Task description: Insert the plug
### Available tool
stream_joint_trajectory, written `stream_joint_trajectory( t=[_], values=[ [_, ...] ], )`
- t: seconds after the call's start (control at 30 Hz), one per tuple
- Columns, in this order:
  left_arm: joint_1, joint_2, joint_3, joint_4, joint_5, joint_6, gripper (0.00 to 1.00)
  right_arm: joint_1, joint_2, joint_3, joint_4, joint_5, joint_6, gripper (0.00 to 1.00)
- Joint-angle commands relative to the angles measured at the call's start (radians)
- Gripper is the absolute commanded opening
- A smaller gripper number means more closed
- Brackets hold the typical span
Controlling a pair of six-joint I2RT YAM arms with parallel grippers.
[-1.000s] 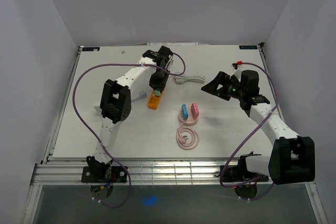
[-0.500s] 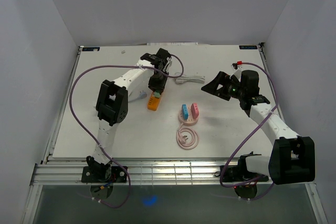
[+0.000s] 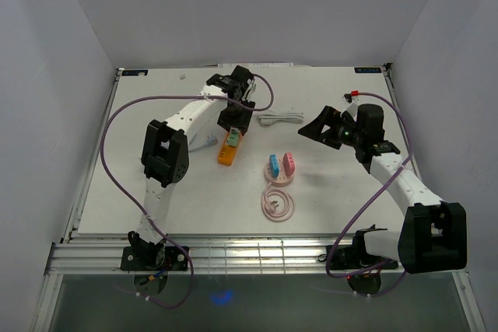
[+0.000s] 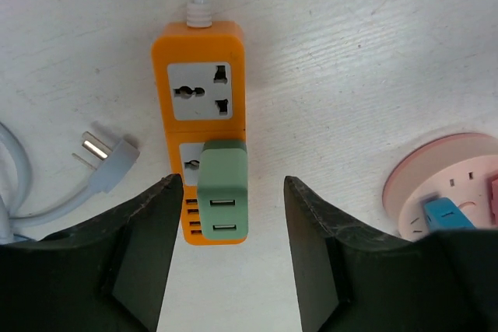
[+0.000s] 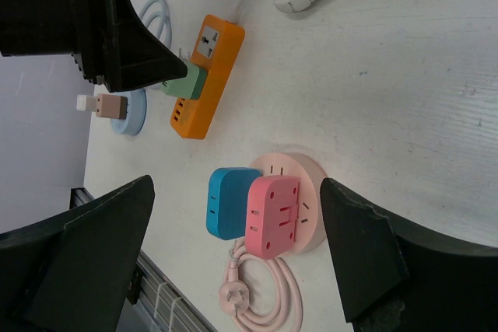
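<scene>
Spotted green USB adapter plugged into orange power strip, mid-table. Got left gripper straddling it, jaws parted, not touching. Right gripper spread wide, empty.

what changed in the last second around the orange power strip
The left gripper opened and let go of the green adapter, which sits plugged into the orange power strip, and rose slightly. The right gripper and pink round socket stayed put.
</scene>
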Motion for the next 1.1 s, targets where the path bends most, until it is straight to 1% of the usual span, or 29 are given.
stream_joint_trajectory(
  t=[0.0, 0.07, 0.23, 0.27, 0.37, 0.4, 0.43, 0.47, 0.5, 0.53, 0.57, 0.6, 0.63, 0.67, 0.73, 0.77, 0.83, 0.87, 0.93, 0.97, 1.03, 1.07],
  values=[
    [0.001, -0.013, 0.075, -0.038, -0.011, 0.006, 0.66, -0.006, -0.012, 0.027, 0.019, -0.02, -0.01, 0.92],
    [0.001, -0.02, 0.079, -0.039, -0.014, 0.009, 0.73, -0.006, -0.01, 0.033, 0.017, -0.022, -0.013, 0.92],
    [0.001, -0.057, 0.064, -0.044, -0.036, 0.008, 0.8, -0.006, -0.004, 0.044, 0.011, -0.02, -0.018, 0.92],
    [0.001, -0.069, 0.055, -0.039, -0.045, 0.003, 0.84, -0.006, -0.002, 0.047, 0.008, -0.017, -0.029, 0.92],
    [0.001, -0.141, -0.014, 0.0, -0.068, -0.007, 0.89, -0.006, -0.001, 0.053, -0.01, -0.011, -0.067, 0.94],
    [0.003, -0.192, -0.042, 0.016, -0.072, -0.015, 0.91, -0.006, -0.002, 0.053, -0.012, -0.008, -0.079, 0.97],
    [0.003, -0.22, -0.098, 0.031, -0.074, -0.021, 0.92, -0.006, -0.007, 0.055, -0.015, -0.003, -0.093, 0.98],
    [0.003, -0.247, -0.126, 0.06, -0.077, -0.032, 0.93, -0.006, -0.015, 0.055, -0.021, -0.002, -0.105, 0.96],
    [0.003, -0.281, -0.16, 0.085, -0.097, -0.046, 0.96, -0.006, -0.019, 0.055, -0.024, 0.001, -0.13, 0.92],
    [0.003, -0.363, -0.248, 0.112, -0.102, -0.072, 0.96, -0.006, -0.025, 0.056, -0.027, 0.009, -0.145, 0.9],
    [0.003, -0.414, -0.304, 0.196, -0.102, -0.081, 0.96, -0.006, -0.041, 0.056, -0.03, 0.018, -0.156, 0.89],
    [0.004, -0.469, -0.357, 0.242, -0.109, -0.089, 0.97, -0.005, -0.051, 0.053, -0.03, 0.027, -0.177, 0.89],
    [0.007, -0.579, -0.411, 0.281, -0.118, -0.118, 0.98, -0.006, -0.062, 0.041, -0.03, 0.033, -0.19, 0.89],
    [0.007, -0.638, -0.522, 0.371, -0.122, -0.125, 0.98, -0.006, -0.088, 0.035, -0.03, 0.041, -0.2, 0.89],
    [0.016, -0.752, -0.624, 0.45, -0.131, -0.165, 0.98, -0.005, -0.12, 0.009, -0.026, 0.064, -0.22, 0.89],
    [0.02, -0.863, -0.725, 0.528, -0.131, -0.17, 0.98, -0.006, -0.159, 0.0, -0.021, 0.072, -0.228, 0.89],
    [0.024, -0.966, -0.808, 0.583, -0.141, -0.185, 0.98, -0.006, -0.2, -0.034, 0.0, 0.09, -0.236, 0.89],
    [0.024, -1.064, -0.882, 0.625, -0.149, -0.204, 0.98, -0.006, -0.241, -0.04, 0.005, 0.095, -0.243, 0.89],
    [0.027, -1.163, -0.954, 0.669, -0.163, -0.207, 0.98, -0.006, -0.285, -0.053, -0.003, 0.127, -0.253, 0.89],
    [0.027, -1.259, -1.017, 0.706, -0.187, -0.205, 0.98, -0.006, -0.33, -0.065, -0.003, 0.135, -0.263, 0.89],
    [0.027, -1.351, -1.077, 0.756, -0.211, -0.199, 0.98, -0.006, -0.378, -0.08, 0.0, 0.164, -0.282, 0.89],
    [0.027, -1.394, -1.103, 0.772, -0.217, -0.188, 0.98, -0.006, -0.433, -0.091, 0.003, 0.174, -0.295, 0.89]
  ],
)
